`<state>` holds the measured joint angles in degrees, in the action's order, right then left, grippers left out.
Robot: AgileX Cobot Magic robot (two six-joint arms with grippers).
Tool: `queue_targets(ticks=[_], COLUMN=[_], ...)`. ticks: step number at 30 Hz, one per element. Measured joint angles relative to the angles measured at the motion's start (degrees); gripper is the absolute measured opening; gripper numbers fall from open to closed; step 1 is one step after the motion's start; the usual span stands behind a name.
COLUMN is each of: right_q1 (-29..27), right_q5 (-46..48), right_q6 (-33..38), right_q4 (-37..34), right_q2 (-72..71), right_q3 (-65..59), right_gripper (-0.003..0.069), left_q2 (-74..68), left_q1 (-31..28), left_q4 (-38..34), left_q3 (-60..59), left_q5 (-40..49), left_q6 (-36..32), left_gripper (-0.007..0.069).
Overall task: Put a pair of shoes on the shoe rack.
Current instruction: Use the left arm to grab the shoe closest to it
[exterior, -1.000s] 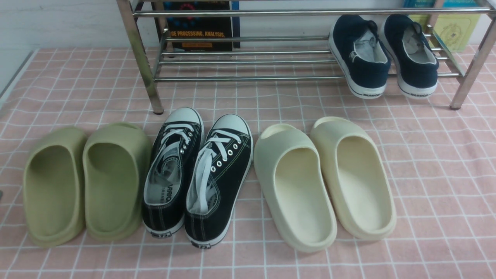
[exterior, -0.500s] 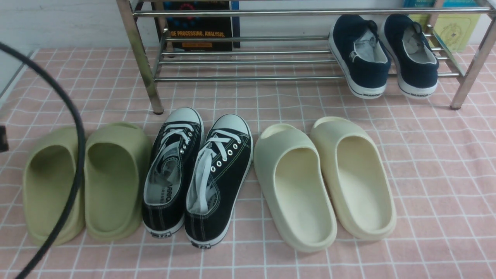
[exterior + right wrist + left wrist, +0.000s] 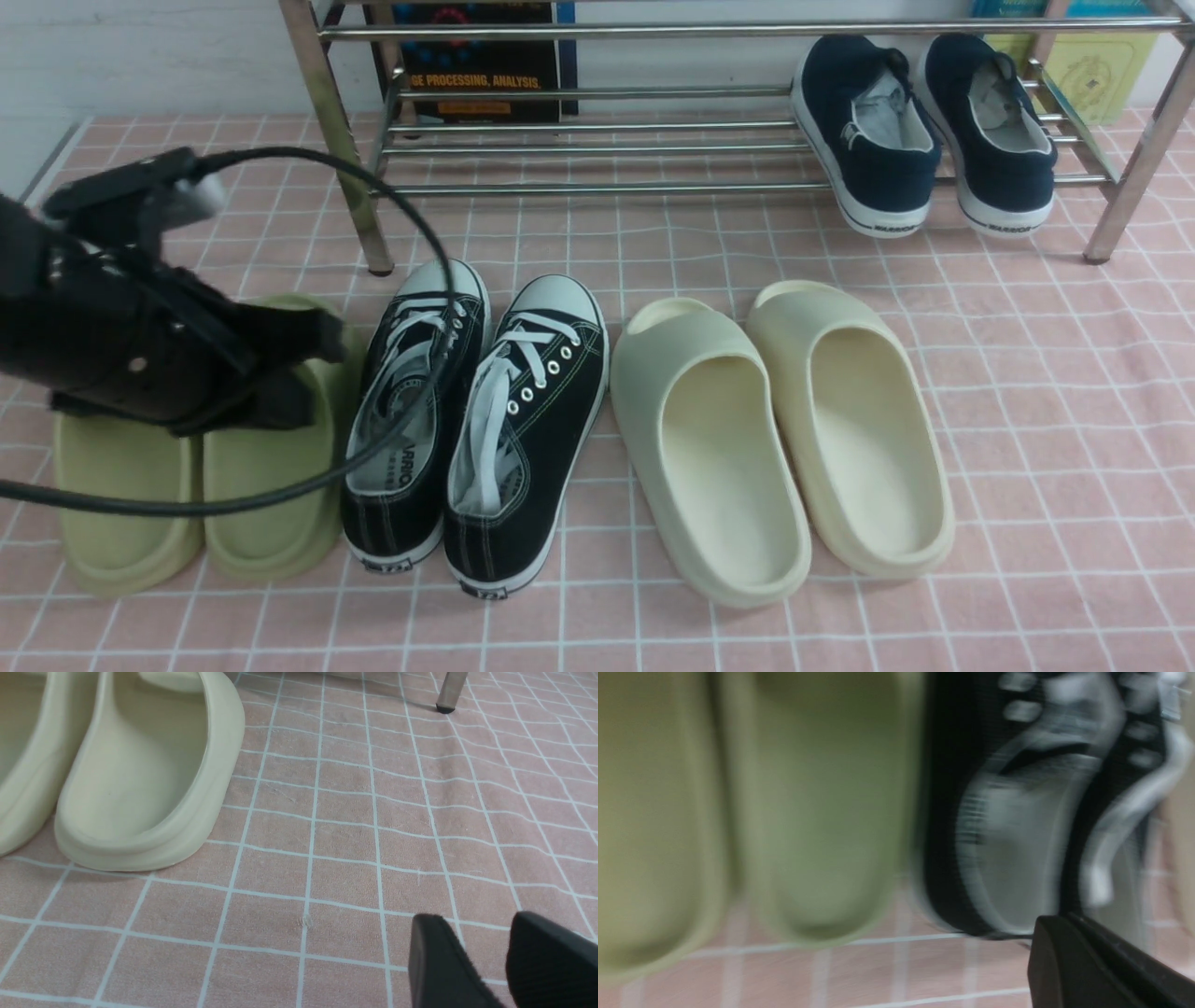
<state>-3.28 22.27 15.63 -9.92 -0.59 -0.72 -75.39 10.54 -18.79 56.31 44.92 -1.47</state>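
Black laced sneakers (image 3: pixel 523 420) sit side by side before chrome shoe rack (image 3: pixel 653 31)

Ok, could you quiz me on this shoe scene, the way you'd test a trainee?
1. True or false: the black sneakers stand between the olive slides and the cream slides.
2. Which shoes sit on the shoe rack? A. olive slides B. navy slip-ons C. black sneakers
3. Which arm's gripper hangs above the olive slides?
Key: 1 true; 2 B; 3 left.
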Motion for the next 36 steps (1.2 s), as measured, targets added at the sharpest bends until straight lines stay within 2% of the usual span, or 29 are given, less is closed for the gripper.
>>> queue_targets(ticks=[3, 5, 6, 7, 9, 10, 13, 14, 16, 19, 21, 26, 32, 36], right_q1=[0.0, 0.0, 0.0, 0.0, 0.0, 0.0, 0.0, 0.0, 0.0, 0.0, 0.0, 0.0, 0.0, 0.0], right_q5=[0.0, 0.0, 0.0, 0.0, 0.0, 0.0, 0.0, 0.0, 0.0, 0.0, 0.0, 0.0, 0.0, 0.0], right_q6=[0.0, 0.0, 0.0, 0.0, 0.0, 0.0, 0.0, 0.0, 0.0, 0.0, 0.0, 0.0, 0.0, 0.0], right_q4=[0.0, 0.0, 0.0, 0.0, 0.0, 0.0, 0.0, 0.0, 0.0, 0.0, 0.0, 0.0, 0.0, 0.0], right_q2=[0.0, 0.0, 0.0, 0.0, 0.0, 0.0, 0.0, 0.0, 0.0, 0.0, 0.0, 0.0, 0.0, 0.0], right_q3=[0.0, 0.0, 0.0, 0.0, 0.0, 0.0, 0.0, 0.0, 0.0, 0.0, 0.0, 0.0, 0.0, 0.0], right_gripper=[0.0237, 0.0237, 0.0237, 0.0237, 0.0239, 0.0239, 0.0239, 0.0239, 0.0239, 0.0239, 0.0239, 0.024, 0.024, 0.024], left_q2=[-2.03, -4.86, -5.07, -6.88, -7.86, -9.35, -11.33, -13.13, -15.27, -17.17, -18.08, -18.62, -20.81, -23.64], left_q1=[3.68, 6.97, 7.17, 8.63, 9.12, 9.35, 9.35, 9.35, 9.35, 9.35, 9.35, 9.35, 9.35, 9.35], left_q4=[-0.89, 3.57, 3.57, 9.46, 12.7, 17.52, 23.46, 26.83, 29.06, 29.15, 28.93, 28.1, 28.06, 28.06], left_q3=[3.16, 7.39, 7.7, 10.12, 11.02, 11.87, 12.04, 12.1, 12.16, 12.16, 12.16, 12.18, 12.36, 12.36], left_q5=[1.51, 4.92, 4.92, 6.69, 6.97, 6.96, 7.13, 7.91, 8.76, 8.97, 8.98, 8.46, 5.11, 2.79], left_q6=[-2.38, -1.76, -1.54, 1.47, 3.53, 8.03, 13.75, 17.13, 19.25, 19.47, 19.6, 19.98, 20.04, 20.15], left_gripper=[0.0018, 0.0022, 0.0022, 0.0027, 0.003, 0.0037, 0.0052, 0.0071, 0.0113, 0.016, 0.0226, 0.0331, 0.0356, 0.031])
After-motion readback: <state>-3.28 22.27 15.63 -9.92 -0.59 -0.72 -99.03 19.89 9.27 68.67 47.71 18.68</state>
